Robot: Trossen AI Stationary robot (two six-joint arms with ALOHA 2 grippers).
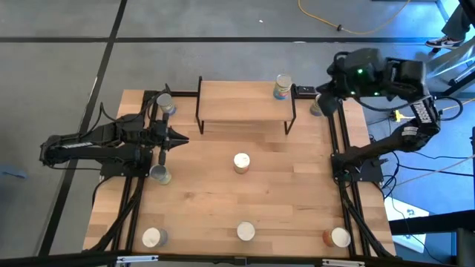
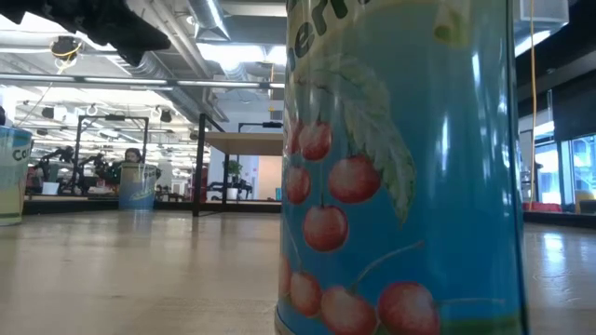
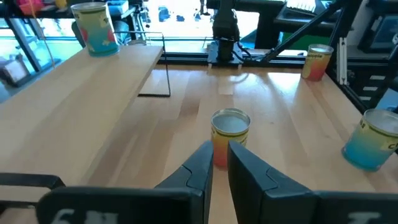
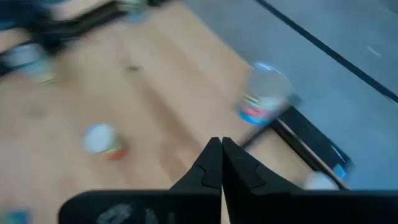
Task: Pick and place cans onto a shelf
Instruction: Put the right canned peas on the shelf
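High view: one can [image 1: 282, 86] stands on the shelf [image 1: 245, 100], upper middle. Seven cans wait around the worktop [image 1: 223, 208]. Left fingers [image 1: 183, 138] and right fingers [image 1: 320, 92] are together, holding nothing.

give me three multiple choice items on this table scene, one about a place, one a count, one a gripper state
1. Where does the blue-labelled can stand?
A. on the light-wood shelf
B. table centre
C. on the floor

2. How many pale-topped cans line the wooden table's near edge?
A. one
B. three
C. five

3. How are the left gripper's fingers?
A. wide open
B. gripping a can
C. close together, holding nothing

Answers: 1 A, the high view shows it at the shelf's right end. 2 B, three along that edge. 3 C, the left wrist view shows the fingers nearly meeting, the yellow can beyond them.
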